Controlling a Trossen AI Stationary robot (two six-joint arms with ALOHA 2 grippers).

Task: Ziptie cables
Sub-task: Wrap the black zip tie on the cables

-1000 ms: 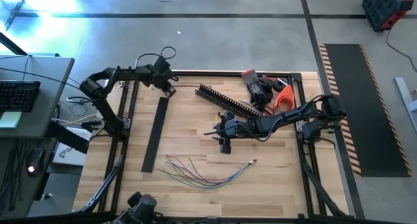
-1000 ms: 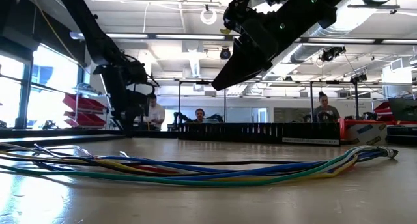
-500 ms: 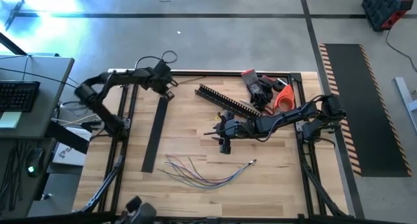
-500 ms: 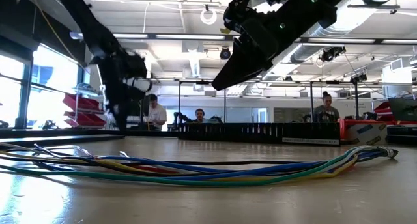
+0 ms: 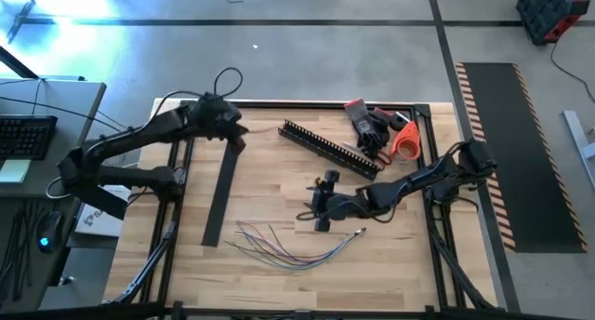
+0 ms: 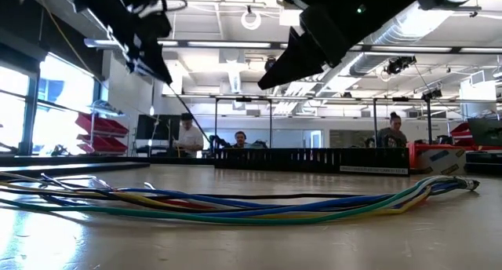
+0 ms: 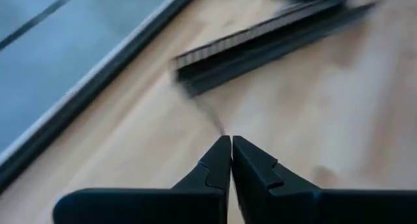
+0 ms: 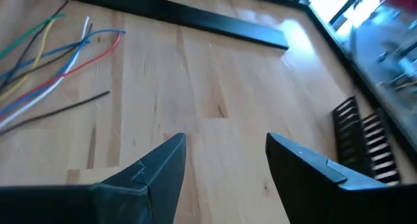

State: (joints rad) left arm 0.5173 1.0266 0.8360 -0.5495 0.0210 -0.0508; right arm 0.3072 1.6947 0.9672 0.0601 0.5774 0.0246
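One view, left wrist: left gripper (image 7: 231,140) pinching thin strand.

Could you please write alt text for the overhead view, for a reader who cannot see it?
On a pale wooden table, thin multicoloured cables lie near the front edge, the open right gripper just above them. The shut left gripper hovers by a flat black strip; a black comb-toothed channel lies behind.

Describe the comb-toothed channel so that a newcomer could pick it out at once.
Start at the table's far edge, beside the red-and-black gloves. The channel lies slanting there, a rigid black bar. Its row of teeth sets it apart from the smooth flat strip nearby.
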